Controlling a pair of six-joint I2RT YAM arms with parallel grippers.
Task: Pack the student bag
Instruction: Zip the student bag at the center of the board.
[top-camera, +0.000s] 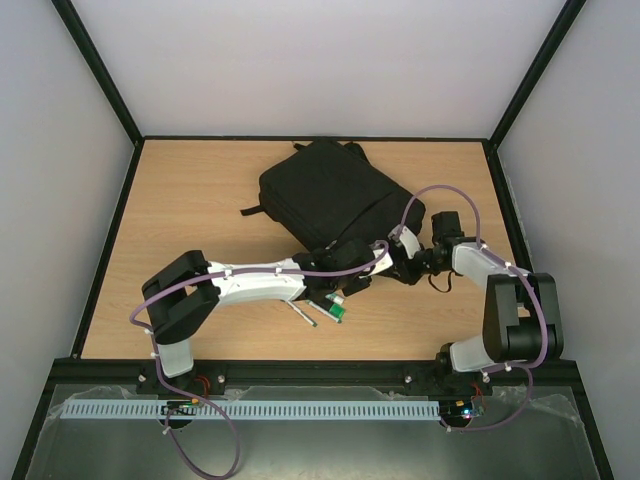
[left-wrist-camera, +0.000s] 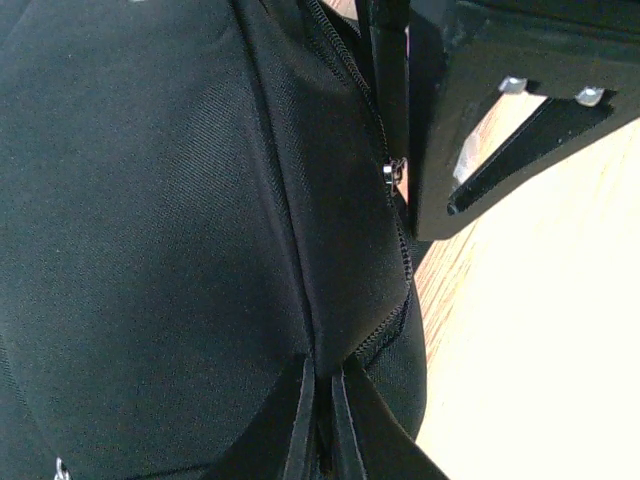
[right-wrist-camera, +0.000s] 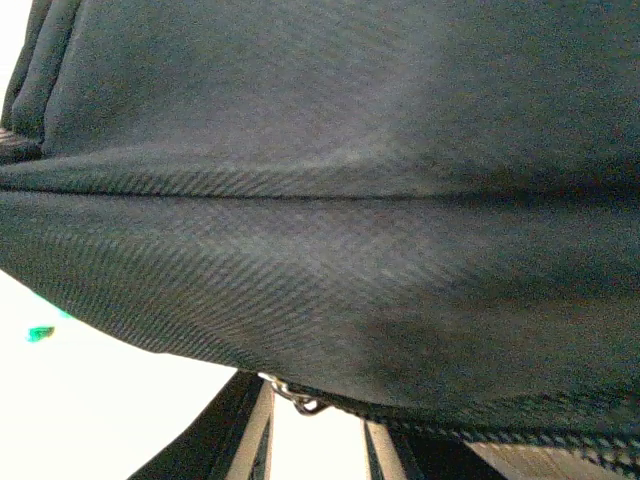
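The student bag, a large black fabric backpack, lies flat in the middle of the table. My left gripper is at the bag's near edge, and in the left wrist view it is shut on a fold of the bag's fabric beside a seam. My right gripper is at the same edge, just to the right. In the right wrist view it is open, with a metal zip pull hanging between its fingers under the bag. The zip slider also shows in the left wrist view.
A small green object and a thin silver pen-like stick lie on the table below the left gripper. The green object also shows in the right wrist view. A black strap sticks out at the bag's left. Black rails edge the table.
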